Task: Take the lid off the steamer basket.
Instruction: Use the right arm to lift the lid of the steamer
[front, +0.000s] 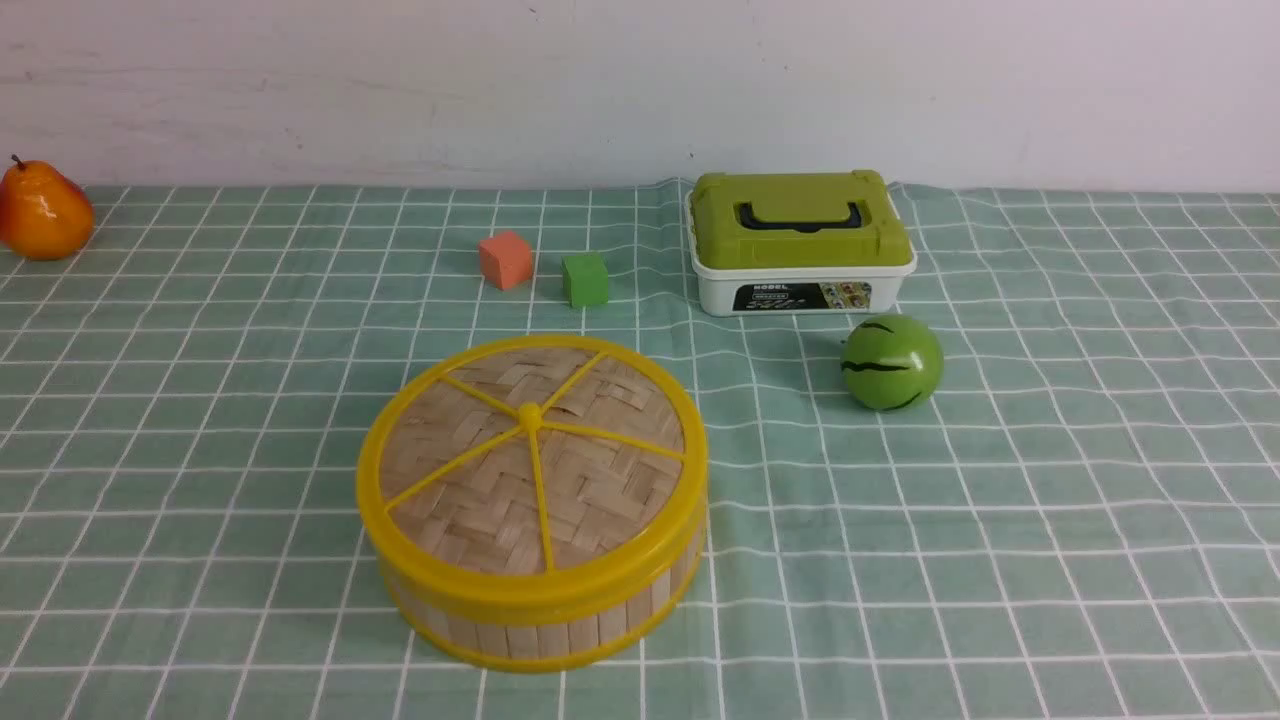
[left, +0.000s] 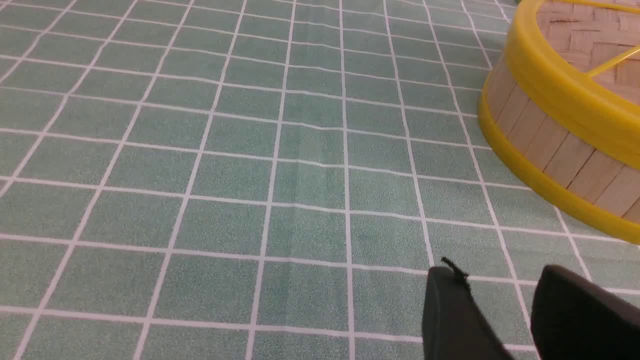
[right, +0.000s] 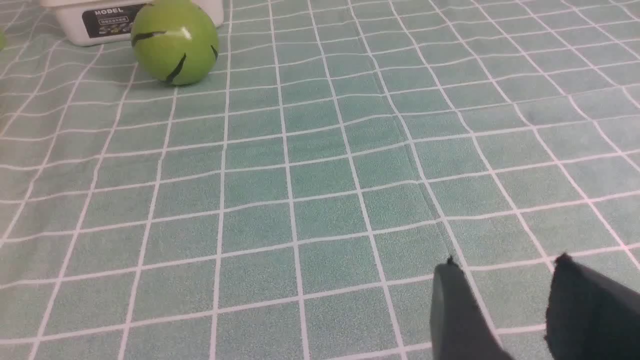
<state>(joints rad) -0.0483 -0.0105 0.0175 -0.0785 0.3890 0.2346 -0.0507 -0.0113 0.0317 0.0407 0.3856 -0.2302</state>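
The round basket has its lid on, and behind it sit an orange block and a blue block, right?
Not quite. The lid is on the steamer basket and the orange block sits behind it, but the second block is green, not blue. The front view shows it.

Two pairs of jaws, both parted!
On the left arm, the left gripper (left: 500, 285) tilts forward and down, its two dark jaws standing apart with a clear gap; over on the right, the right gripper (right: 507, 280) mirrors it, jaws spread, tips slightly frayed.
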